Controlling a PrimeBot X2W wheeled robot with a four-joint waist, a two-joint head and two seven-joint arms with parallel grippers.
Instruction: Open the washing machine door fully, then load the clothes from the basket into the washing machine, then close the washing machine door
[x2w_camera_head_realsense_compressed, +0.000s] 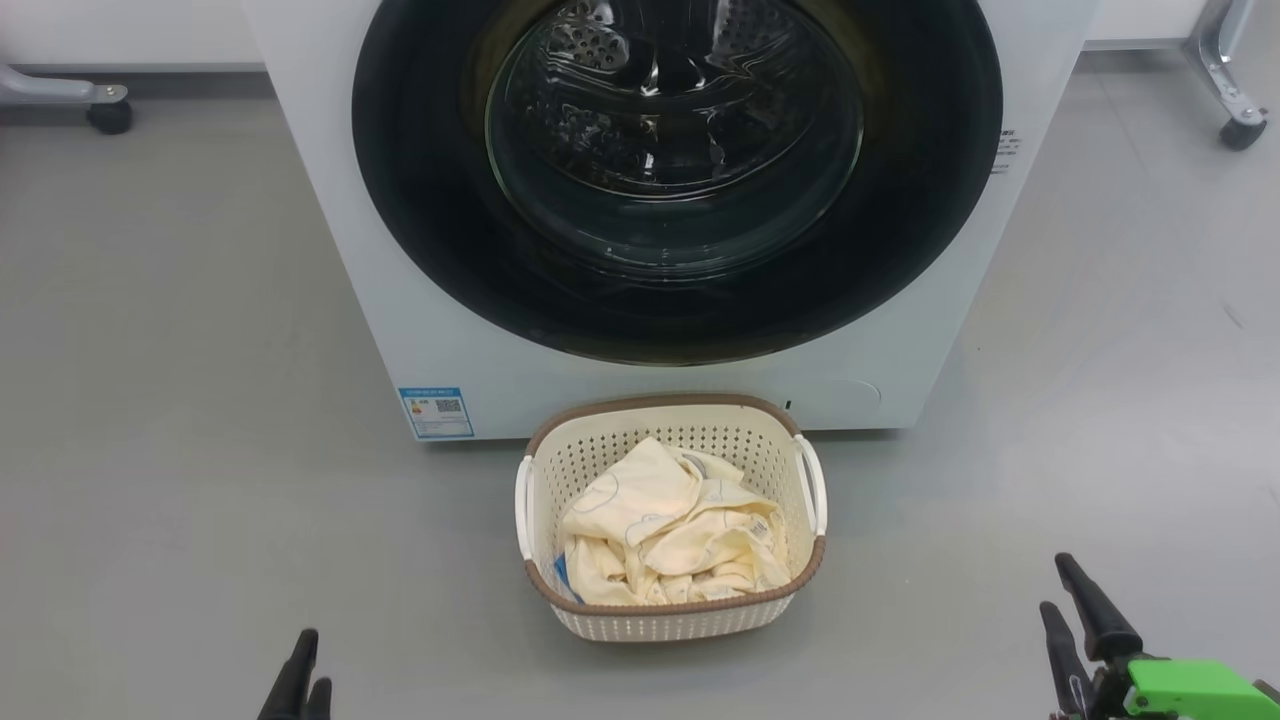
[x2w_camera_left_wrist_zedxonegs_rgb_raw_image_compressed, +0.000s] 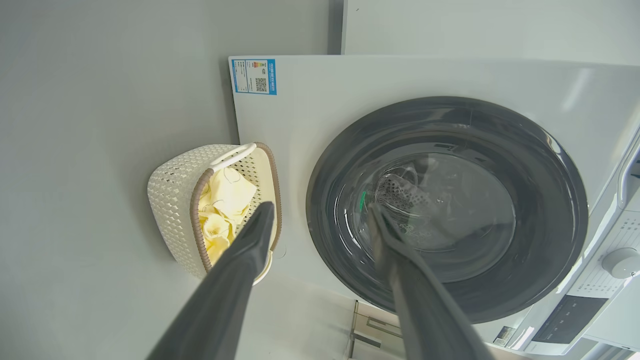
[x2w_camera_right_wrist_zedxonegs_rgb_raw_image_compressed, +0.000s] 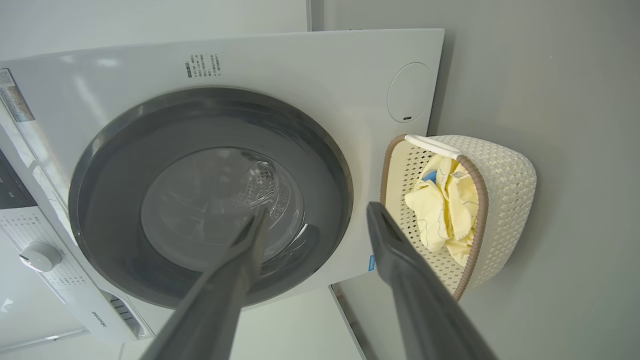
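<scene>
Standing shut, the washing machine door (x2w_camera_head_realsense_compressed: 677, 160) looks rigid, glossy, probably slippery; its outer rim seems the place to pull. Soft, light clothes (x2w_camera_head_realsense_compressed: 668, 525) lie in the basket (x2w_camera_head_realsense_compressed: 680, 620) below it. Left gripper (x2w_camera_head_realsense_compressed: 312, 660) and right gripper (x2w_camera_head_realsense_compressed: 1055, 582) have jaws wide, empty.

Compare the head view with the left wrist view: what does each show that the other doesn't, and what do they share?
Head view, not left wrist: the open right pincer and black castor wheels on metal legs. Left wrist, not head: the white round control knob and dark display panel. Both: the shut round black-ringed glass washing machine door, the cream perforated plastic basket holding pale yellow fabric clothes, the blue label sticker, the open left pincer.
</scene>
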